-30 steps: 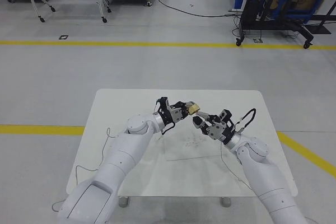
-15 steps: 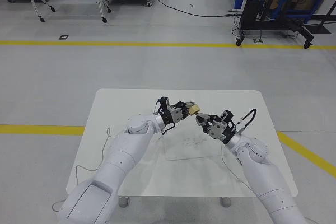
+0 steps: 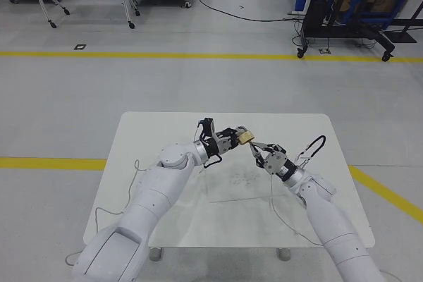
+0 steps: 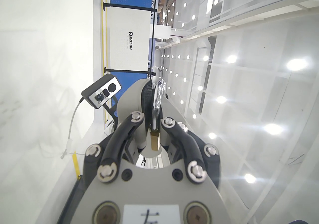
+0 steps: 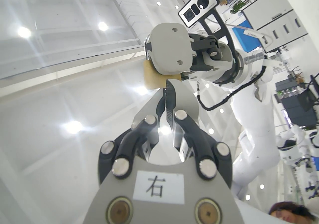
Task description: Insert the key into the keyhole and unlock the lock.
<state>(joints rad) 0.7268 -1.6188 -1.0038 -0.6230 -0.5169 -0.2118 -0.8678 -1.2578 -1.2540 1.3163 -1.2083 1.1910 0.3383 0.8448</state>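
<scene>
Lock (image 3: 245,135) and key meet in the air above the middle of the white worktop (image 3: 307,130), each held by one arm. The lock is a small brass padlock, clamped between the closed fingers of the left gripper (image 3: 235,138), and its brass body sticks out past the fingertips toward the other arm. In the right wrist view, a corner of the lock (image 5: 150,77) shows beneath the broad grey finger (image 5: 169,48) that covers most of it. In the left wrist view, a narrow strip of brass (image 4: 155,141) sits between the black finger links.

The right gripper (image 5: 167,91) is closed on the key (image 5: 169,101), pinching it by its head with no blade showing beyond the fingertips. The fingertips reach the edge of the lock just beside the grey finger. Whether the blade has gone into the keyhole cannot be told.

From above, the two grippers face each other almost tip to tip, the left arm coming in from one side of the worktop and the right gripper (image 3: 259,150) from the other. Both are raised off the surface. A faint clear sheet (image 3: 233,189) lies flat on the worktop below them.
</scene>
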